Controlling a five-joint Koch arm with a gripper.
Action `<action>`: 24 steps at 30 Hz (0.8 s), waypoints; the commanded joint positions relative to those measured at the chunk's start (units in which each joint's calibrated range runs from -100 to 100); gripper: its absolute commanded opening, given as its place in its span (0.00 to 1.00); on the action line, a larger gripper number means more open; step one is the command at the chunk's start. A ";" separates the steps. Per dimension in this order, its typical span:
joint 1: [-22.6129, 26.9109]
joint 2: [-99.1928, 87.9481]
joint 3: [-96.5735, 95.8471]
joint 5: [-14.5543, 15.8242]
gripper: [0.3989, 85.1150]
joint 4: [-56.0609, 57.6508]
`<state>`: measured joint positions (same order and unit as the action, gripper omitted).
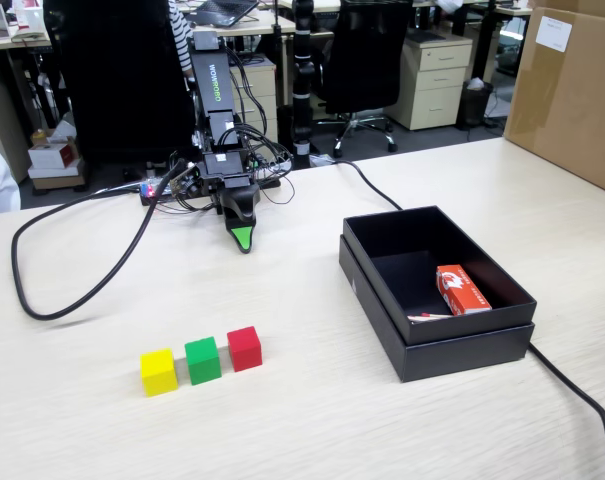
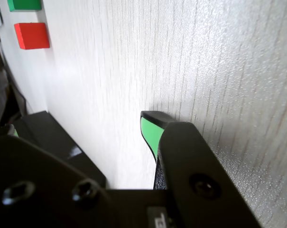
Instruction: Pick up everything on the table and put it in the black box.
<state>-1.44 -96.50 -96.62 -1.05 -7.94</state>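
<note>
Near the front edge of the table [image 1: 302,430], in the fixed view, sit three small cubes in a tight row, close together: yellow cube [image 1: 158,371] at the left, green cube [image 1: 203,360] in the middle, red cube [image 1: 244,348] at the right, each a little farther back than the one before. Well behind them, at the back of the table, rests the arm with its gripper [image 1: 242,238] pointing down and forward, green-tipped, low over the wood and well apart from the cubes. The fingers are wide apart: both green-faced tips show in the wrist view, one near the centre, the other at the left edge. To the right in the fixed view stands the black box [image 1: 422,345], seated in its wider lid, open on top, holding a flat red-and-white packet [image 1: 462,289] against its near right corner. Across the table trail black cables [image 1: 77,290], one looping at the left, another passing the box at the right. Far right, at the table's edge, stands a brown carton [image 1: 572,95]. From the wrist view, gripper [image 2: 150,128] fills the lower frame, with the red cube [image 2: 32,35] and green cube [image 2: 23,4] at the top left corner.
</note>
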 commanded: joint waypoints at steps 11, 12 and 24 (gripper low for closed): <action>0.00 0.64 -0.75 -0.20 0.59 1.33; 0.00 0.52 -0.75 -0.20 0.59 1.33; 0.44 0.41 -0.75 0.05 0.59 1.33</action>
<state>-1.00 -96.50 -96.71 -1.05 -7.94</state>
